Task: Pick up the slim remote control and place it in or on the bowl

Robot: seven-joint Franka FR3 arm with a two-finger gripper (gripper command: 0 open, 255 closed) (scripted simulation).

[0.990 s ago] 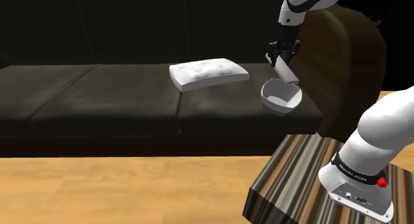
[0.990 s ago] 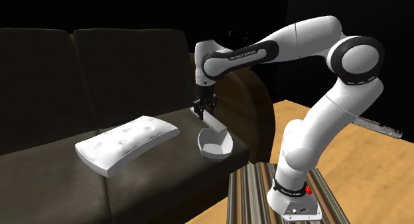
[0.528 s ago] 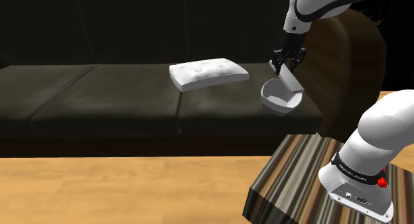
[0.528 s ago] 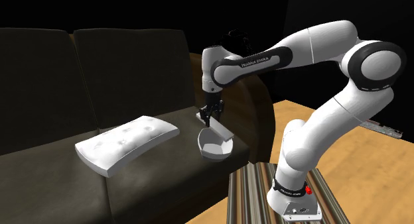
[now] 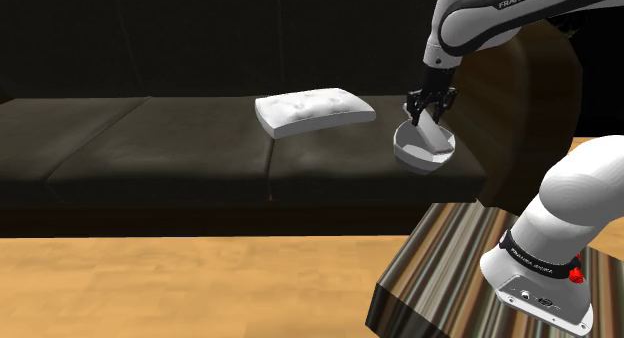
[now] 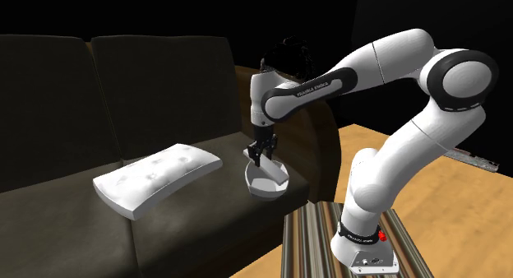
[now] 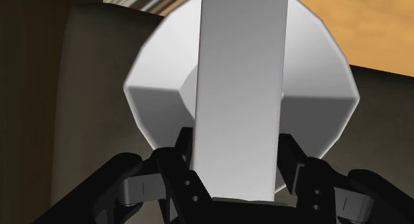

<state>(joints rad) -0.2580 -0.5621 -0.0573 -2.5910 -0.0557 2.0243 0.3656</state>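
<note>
At the shoulder view's left a long dark sofa [image 5: 150, 146] runs across, its seat cushions bare. Further along, a white tufted cushion [image 5: 314, 113] lies flat on the seat, well apart from the action. Just past it sits the white bowl [image 5: 424, 148], near the seat's end and close to the sofa's brown armrest [image 5: 520, 116].

The black gripper [image 5: 428, 108] hangs directly over the bowl, pointing down, and the slim remote [image 5: 432, 132], drawn plain pale grey, slants from it into the bowl's opening. In the wrist view the two fingers [image 7: 176, 160] press against either long edge of the remote [image 7: 239, 90], so the tool is closed on it. The remote stretches out across the bowl [image 7: 159, 90] toward the far rim. Whether its far end already rests on the bowl, I cannot tell.

At the right, the white arm [image 5: 500, 6] arches back to its striped stand [image 5: 430, 276].

The step in hand looks like the placing itself — carrying is done, release is not. The next move calls for parting the fingers so the remote settles into or across the bowl. The gripper should then rise straight up, clear of the rim, without dragging the remote out or tipping the bowl.
</note>
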